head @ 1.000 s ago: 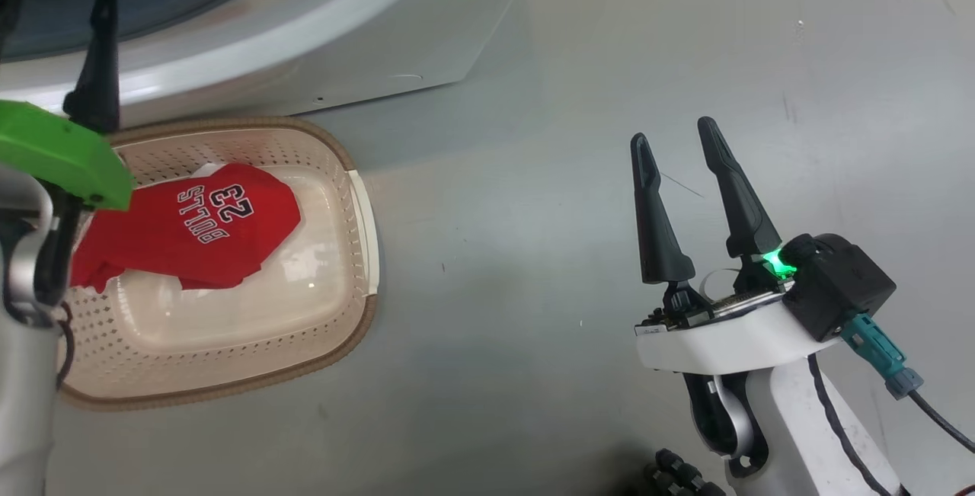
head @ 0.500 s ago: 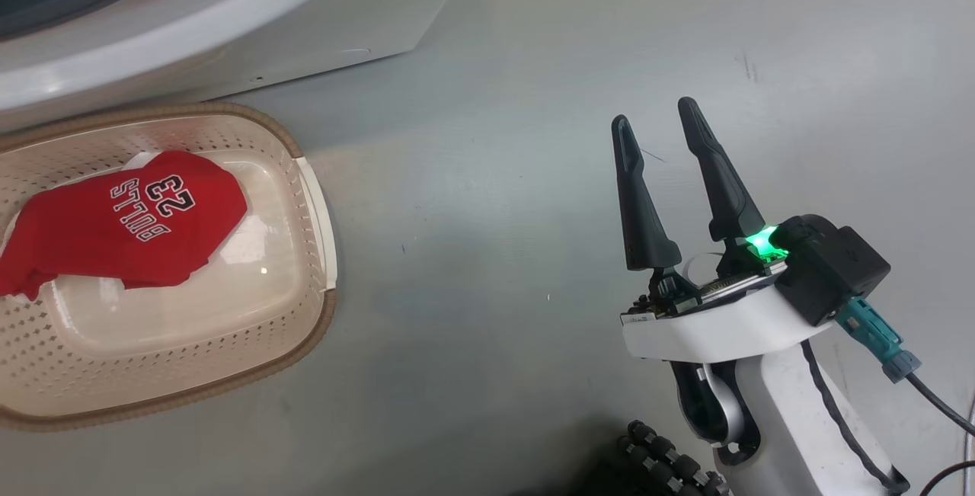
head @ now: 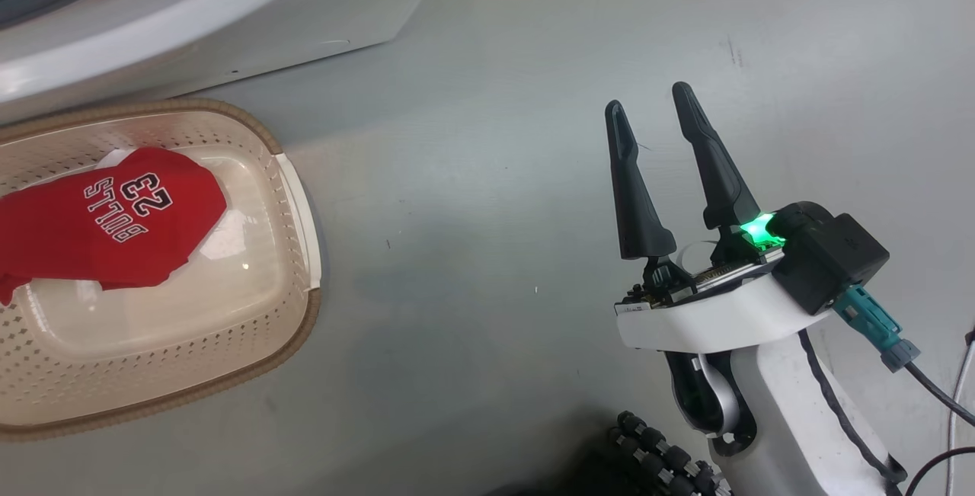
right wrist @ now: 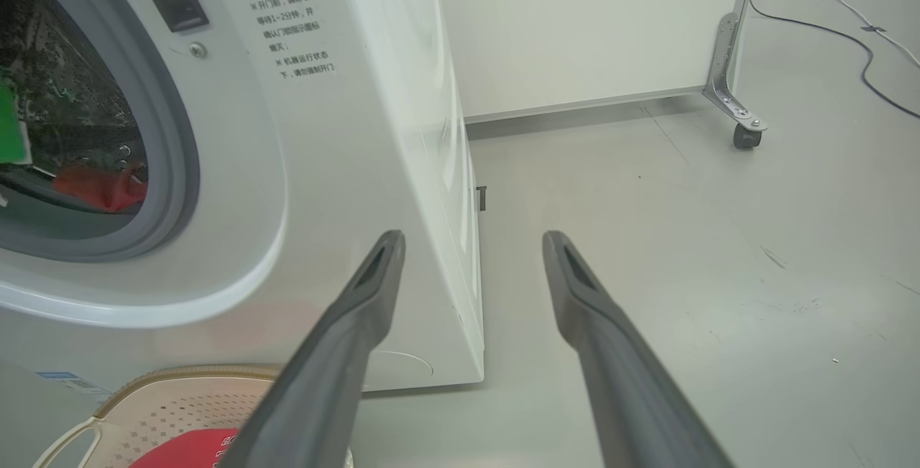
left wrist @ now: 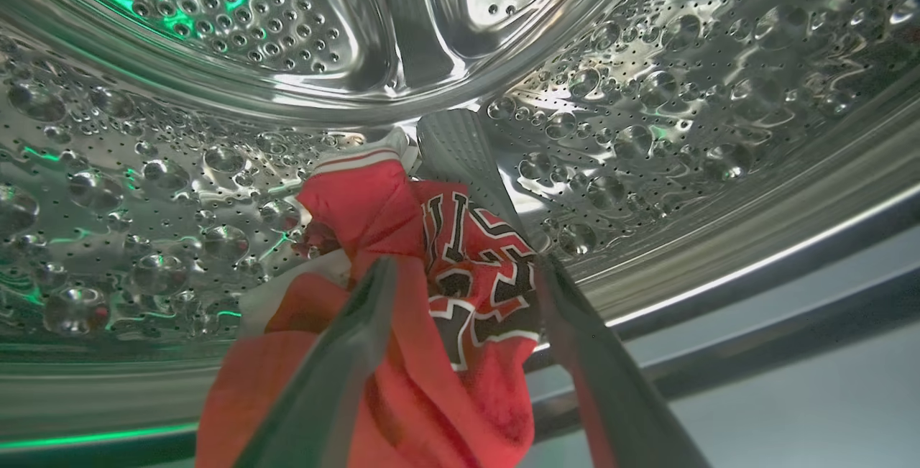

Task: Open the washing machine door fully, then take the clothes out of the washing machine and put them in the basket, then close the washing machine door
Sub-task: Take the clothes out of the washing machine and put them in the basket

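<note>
Left fingers [left wrist: 338, 360] spread astride crumpled red jersey [left wrist: 374, 202] in dimpled steel drum [left wrist: 215, 22]; right fingers [head: 636, 191] splayed, empty.

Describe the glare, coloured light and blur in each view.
Head view: a green lamp glows behind the right gripper; the basket bottom shows glare. Left wrist view: the steel drum sparkles with green-tinted glints; the left gripper is blurred. Right wrist view: the near fingers look soft.

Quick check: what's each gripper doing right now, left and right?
Left gripper: open, fingers either side of the red garment in the drum, not clamped.
Right gripper: open, empty, over the floor.
</note>
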Motion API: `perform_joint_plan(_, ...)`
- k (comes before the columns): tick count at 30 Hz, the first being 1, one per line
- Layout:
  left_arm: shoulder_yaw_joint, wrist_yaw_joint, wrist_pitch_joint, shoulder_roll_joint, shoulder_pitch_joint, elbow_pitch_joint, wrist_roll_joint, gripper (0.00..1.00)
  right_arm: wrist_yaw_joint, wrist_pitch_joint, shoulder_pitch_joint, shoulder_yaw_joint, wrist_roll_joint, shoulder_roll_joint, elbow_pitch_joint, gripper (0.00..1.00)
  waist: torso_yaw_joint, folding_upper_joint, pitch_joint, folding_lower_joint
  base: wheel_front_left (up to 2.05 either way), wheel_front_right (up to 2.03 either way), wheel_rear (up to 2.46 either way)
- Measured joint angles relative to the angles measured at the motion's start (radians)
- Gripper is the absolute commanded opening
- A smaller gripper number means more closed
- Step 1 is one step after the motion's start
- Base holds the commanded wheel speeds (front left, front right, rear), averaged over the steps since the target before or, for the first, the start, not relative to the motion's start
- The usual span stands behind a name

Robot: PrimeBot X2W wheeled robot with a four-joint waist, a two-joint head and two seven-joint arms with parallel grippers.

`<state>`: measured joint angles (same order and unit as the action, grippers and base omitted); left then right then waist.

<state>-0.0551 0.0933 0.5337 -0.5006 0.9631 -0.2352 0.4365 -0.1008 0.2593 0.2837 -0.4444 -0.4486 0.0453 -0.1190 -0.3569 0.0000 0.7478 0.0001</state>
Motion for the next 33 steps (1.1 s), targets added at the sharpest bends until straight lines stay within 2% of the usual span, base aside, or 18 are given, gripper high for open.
perform_joint_plan(6,-0.012,0.01,0.063,-0.016,0.034,-0.056,0.037,1.0,0.0,0.0,0.003,-0.003,-0.002,0.0,0.001,1.0,-0.005,0.0,0.005,0.0,0.0,0.0,0.0)
perform_joint_plan(11,-0.016,0.008,0.091,-0.039,0.039,-0.079,0.003,1.0,-0.007,0.0,0.018,-0.004,-0.009,0.0,0.001,1.0,-0.009,0.0,0.01,0.0,0.0,0.0,0.0)
perform_joint_plan(18,-0.016,-0.001,0.169,-0.028,0.039,-0.122,0.032,1.0,-0.008,0.0,0.02,-0.004,-0.009,0.0,0.001,1.0,-0.009,0.0,0.012,0.0,0.0,0.0,0.0)
perform_joint_plan(19,-0.015,-0.001,0.177,-0.026,0.04,-0.123,0.037,0.8,-0.008,0.0,0.021,-0.004,-0.009,0.0,0.001,1.0,-0.009,0.0,0.012,0.0,0.0,0.0,0.0)
perform_joint_plan(20,-0.015,-0.001,0.184,-0.026,0.042,-0.123,0.039,0.8,-0.008,0.0,0.022,-0.004,-0.009,0.0,0.001,1.0,-0.008,0.0,0.013,0.0,0.0,0.0,0.0)
perform_joint_plan(21,-0.015,-0.001,0.188,-0.026,0.044,-0.123,0.039,0.44,-0.009,0.0,0.022,-0.004,-0.009,0.0,0.001,1.0,-0.008,0.0,0.013,0.0,0.0,0.0,0.0)
perform_joint_plan(22,-0.015,-0.001,0.192,-0.026,0.045,-0.124,0.039,0.25,-0.009,0.0,0.023,-0.004,-0.009,0.0,0.001,1.0,-0.008,0.0,0.013,0.0,0.0,0.0,0.0)
perform_joint_plan(23,-0.014,-0.001,0.197,-0.026,0.048,-0.127,0.039,0.0,-0.009,0.0,0.024,-0.004,-0.009,0.0,0.001,1.0,-0.008,0.0,0.013,0.0,0.0,0.0,0.0)
perform_joint_plan(33,-0.014,-0.001,0.195,-0.026,0.058,-0.129,0.047,0.0,-0.015,0.0,0.037,-0.004,-0.009,0.0,0.005,1.0,-0.007,0.0,0.015,0.0,0.0,0.0,0.0)
